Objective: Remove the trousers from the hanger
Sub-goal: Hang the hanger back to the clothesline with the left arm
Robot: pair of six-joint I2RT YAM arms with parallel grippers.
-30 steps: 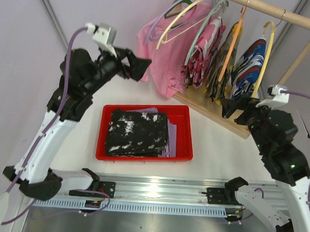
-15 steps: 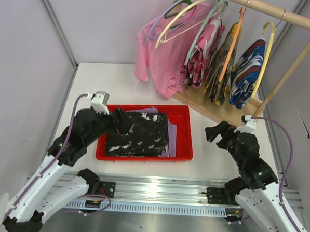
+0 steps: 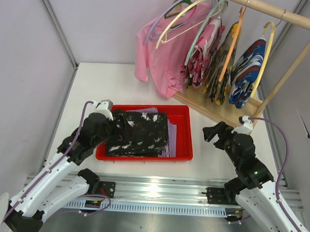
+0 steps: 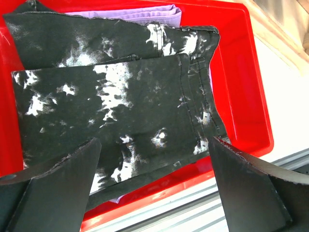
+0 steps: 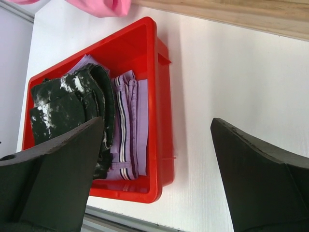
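Black white-splotched cloth trousers (image 4: 120, 96), folded on pale lavender cloth trousers (image 4: 125, 13) in the red plastic tray (image 3: 142, 157), right under the wide-open, empty left hand (image 4: 154, 150).

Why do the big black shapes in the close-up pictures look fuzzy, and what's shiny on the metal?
Left wrist view: the left gripper hugs the lens, so its fingers look soft; the speckled trousers are sharp. Right wrist view: same for the right gripper. Top view: light glares off the metal rail.

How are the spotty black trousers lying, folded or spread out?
Folded: the black trousers lie in flat layers in the red tray, atop the lavender trousers.
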